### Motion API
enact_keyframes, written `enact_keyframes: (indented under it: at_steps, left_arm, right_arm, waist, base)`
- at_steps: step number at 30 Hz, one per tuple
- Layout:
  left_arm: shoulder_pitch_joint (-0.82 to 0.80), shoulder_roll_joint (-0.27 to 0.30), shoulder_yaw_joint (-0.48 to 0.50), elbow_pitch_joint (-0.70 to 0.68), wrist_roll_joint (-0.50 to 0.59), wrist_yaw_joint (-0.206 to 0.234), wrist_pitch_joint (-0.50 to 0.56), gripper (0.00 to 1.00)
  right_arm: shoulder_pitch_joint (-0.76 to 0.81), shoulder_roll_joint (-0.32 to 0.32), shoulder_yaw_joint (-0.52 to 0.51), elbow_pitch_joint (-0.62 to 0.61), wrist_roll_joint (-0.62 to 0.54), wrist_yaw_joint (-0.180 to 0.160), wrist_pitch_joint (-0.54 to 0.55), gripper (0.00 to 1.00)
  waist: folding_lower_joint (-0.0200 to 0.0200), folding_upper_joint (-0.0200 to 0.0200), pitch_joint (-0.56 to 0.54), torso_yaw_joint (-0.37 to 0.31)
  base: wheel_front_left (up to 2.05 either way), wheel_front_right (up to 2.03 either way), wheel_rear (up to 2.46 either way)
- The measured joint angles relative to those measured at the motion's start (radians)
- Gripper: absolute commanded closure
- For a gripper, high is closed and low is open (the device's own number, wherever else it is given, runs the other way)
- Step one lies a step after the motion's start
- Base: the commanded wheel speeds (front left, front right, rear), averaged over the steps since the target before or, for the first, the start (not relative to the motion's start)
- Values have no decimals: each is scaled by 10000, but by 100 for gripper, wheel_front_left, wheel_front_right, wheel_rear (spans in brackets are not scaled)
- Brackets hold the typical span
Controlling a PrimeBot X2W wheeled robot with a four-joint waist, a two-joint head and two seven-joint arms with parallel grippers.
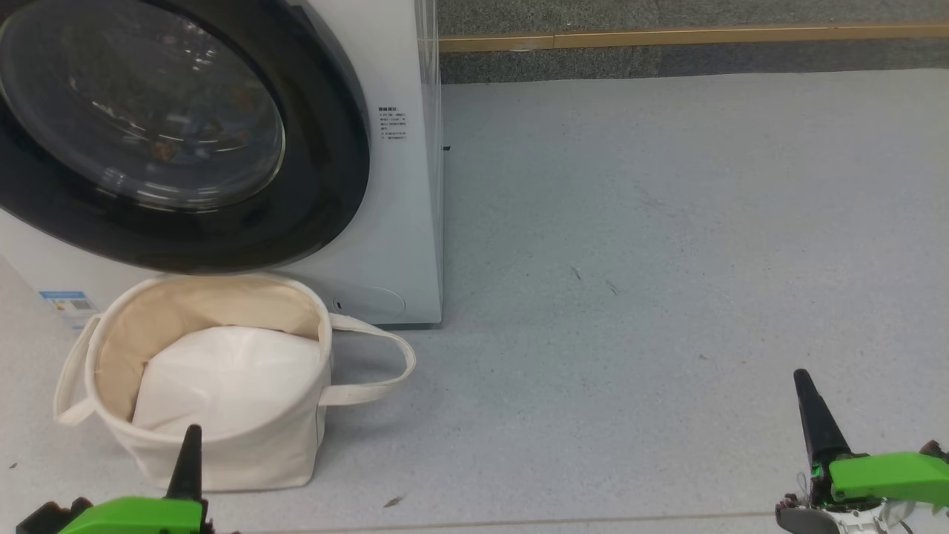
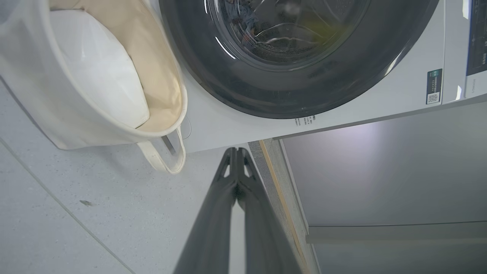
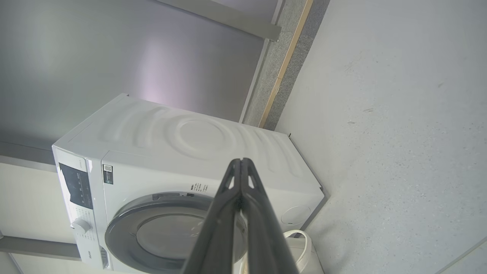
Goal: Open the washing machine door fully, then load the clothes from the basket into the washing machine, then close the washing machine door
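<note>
Glass and black rim of the door [image 1: 326, 148] sit shut against the white front of the washing machine [image 1: 400, 222]. Behind the glass a blue patch [image 2: 246, 19] shows dimly, too murky to say what it is. The basket [image 1: 245, 452] stands on the floor [image 1: 667, 259] just in front of the machine, below the door. A white pad [image 1: 222, 378] lies inside it, and one strap handle [image 1: 404, 363] loops out to the right. The left gripper [image 1: 193, 437] hangs low before the basket, fingers pressed together on nothing. The right gripper [image 1: 804, 386] hovers well to the right over the floor, likewise pinched closed and empty.
</note>
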Motion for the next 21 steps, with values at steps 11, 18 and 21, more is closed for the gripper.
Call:
enact_keyframes:
  at_steps: [11, 18, 21]
  left_arm:
    - [10, -424, 431, -88, -700, -31, 276, 100]
    - [44, -698, 732, -111, -1162, -115, 483, 100]
    - [122, -853, 792, -130, -1331, -117, 541, 100]
  right_arm:
    - [1, 88, -84, 115, 1147, 0, 263, 100]
    - [1, 151, -146, 215, 1875, 0, 387, 100]
    - [0, 207, -176, 236, 2190, 0, 426, 100]
  waist:
    - [0, 0, 31, 91]
    - [0, 0, 51, 148]
    - [0, 0, 59, 171]
  base:
    - [0, 0, 0]
    - [0, 0, 0]
    - [0, 0, 0]
